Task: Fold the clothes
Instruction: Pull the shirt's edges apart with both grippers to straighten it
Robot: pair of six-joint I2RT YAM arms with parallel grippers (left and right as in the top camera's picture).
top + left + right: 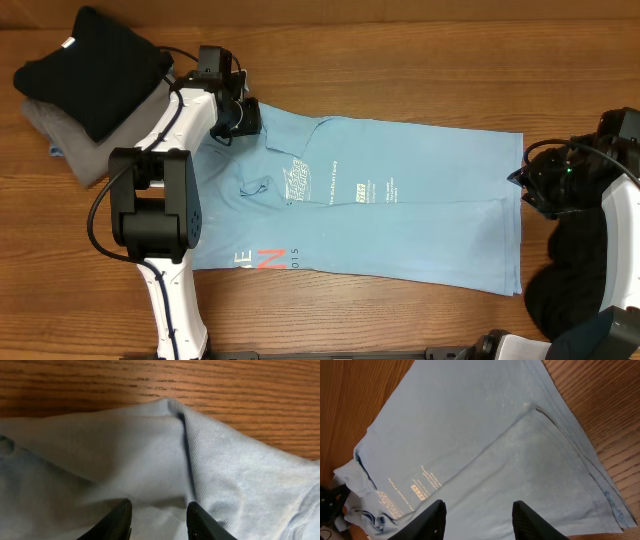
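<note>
On wooden table [420,60], sky-blue T-shirt [420,215] spread flat, printed side up. At far-left corner, black garment [95,65] atop folded grey cloth [62,135]. Left gripper [157,520] parted at shirt's collar end; right gripper [477,520] parted above hem end.

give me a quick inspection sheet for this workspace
surface: wooden table, wood grain showing around the shirt
job's things: sky-blue T-shirt spread out at centre, print up; black garment stacked on a grey garment in the overhead view's upper left; dark cloth by the right arm, likely another garment
clutter: nothing seen
grippers: left gripper open at the shirt's collar end; right gripper open above the hem end
cables: black cable looping beside the left arm
surroundings: nothing seen
</note>
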